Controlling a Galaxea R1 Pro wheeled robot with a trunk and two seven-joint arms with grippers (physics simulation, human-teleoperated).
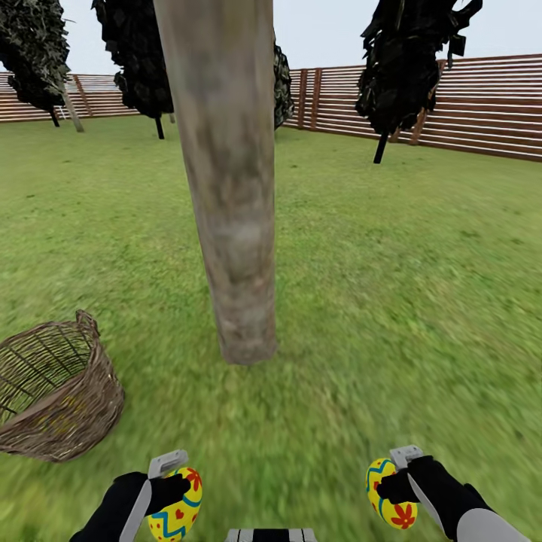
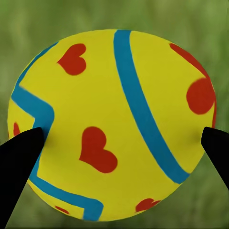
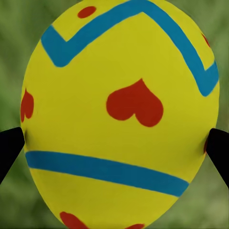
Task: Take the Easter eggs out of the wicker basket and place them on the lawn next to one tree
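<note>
My left pincer point(image 1: 172, 493) and right pincer point(image 1: 391, 485) each clamp an Easter egg. The tree point(image 1: 226, 226) stands just ahead, the wicker basket point(image 1: 56, 391) near left. Next, I judge: lower both eggs onto the lawn point(image 1: 391, 301) by its trunk.

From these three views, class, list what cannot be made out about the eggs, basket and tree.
- Third egg: the wicker basket is cut by the head view's edge, its weave blurred.
- Tree: crown cut off above.
- Lawn beneath each held egg: hidden, blurred in wrist views.
</note>
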